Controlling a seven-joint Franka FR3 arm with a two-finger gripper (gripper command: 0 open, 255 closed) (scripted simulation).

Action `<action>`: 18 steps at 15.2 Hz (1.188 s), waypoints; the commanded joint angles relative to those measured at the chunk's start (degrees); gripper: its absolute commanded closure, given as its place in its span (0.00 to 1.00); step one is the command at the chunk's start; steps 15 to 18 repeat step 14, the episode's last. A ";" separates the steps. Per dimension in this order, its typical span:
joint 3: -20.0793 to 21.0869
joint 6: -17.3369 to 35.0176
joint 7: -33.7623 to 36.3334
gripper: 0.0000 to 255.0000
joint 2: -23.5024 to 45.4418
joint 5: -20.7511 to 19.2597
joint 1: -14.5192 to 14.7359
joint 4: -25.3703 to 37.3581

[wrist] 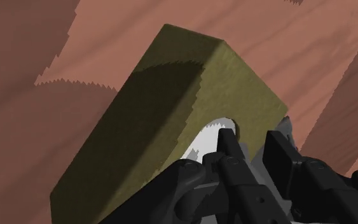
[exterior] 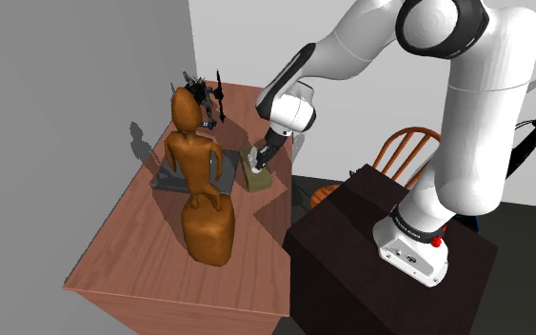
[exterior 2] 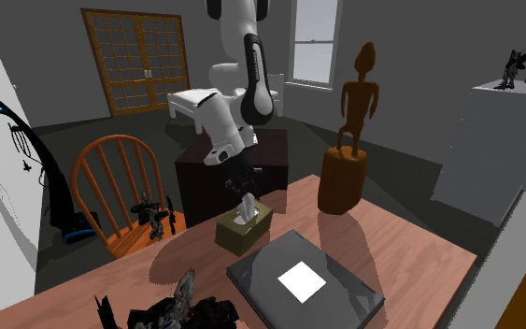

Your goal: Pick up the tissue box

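Note:
The tissue box point(exterior: 254, 174) point(exterior 2: 242, 229) point(wrist: 171, 95) is an olive-green box resting on the wooden table point(exterior: 151, 257) near the edge closest to the stand. A white tissue point(exterior 2: 248, 209) point(wrist: 210, 135) sticks up from its top. My black gripper point(exterior: 262, 162) point(exterior 2: 241, 187) point(wrist: 255, 149) points down right over the box top. Its fingers point(wrist: 232, 147) stand apart at the tissue with an open gap between them.
A tall brown wooden figure point(exterior: 199, 181) point(exterior 2: 349, 140) stands on the table beside the box. A flat dark grey slab point(exterior: 175, 176) point(exterior 2: 303, 280) lies close by. A black tangled object point(exterior: 204, 95) point(exterior 2: 172, 313) sits at the table's far end. A wooden chair point(exterior: 404, 152) point(exterior 2: 120, 187) is next to the stand point(exterior: 370, 247).

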 commanded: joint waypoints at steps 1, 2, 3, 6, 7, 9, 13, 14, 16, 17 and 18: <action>-0.69 -0.53 1.44 1.00 -1.46 -1.50 0.36 -0.62; -1.02 -0.87 2.28 1.00 -2.27 -2.32 0.59 -0.93; -1.36 -1.20 3.12 1.00 -3.07 -3.15 0.83 -1.23; -2.33 -2.25 5.65 1.00 -5.45 -5.68 1.48 -2.06; -2.64 -2.61 6.50 1.00 -6.24 -6.54 1.68 -2.30; -3.26 -3.34 8.20 1.00 -7.80 -8.26 2.06 -2.76; -4.15 -4.55 10.87 1.00 -10.22 -11.00 2.59 -3.36; -4.15 -4.55 10.87 1.00 -10.22 -11.00 2.58 -3.36; -4.15 -4.55 10.87 1.00 -10.22 -11.00 2.58 -3.36; -4.15 -4.55 10.87 1.00 -10.22 -11.00 2.58 -3.36; -4.15 -4.55 10.87 1.00 -10.22 -11.00 2.58 -3.36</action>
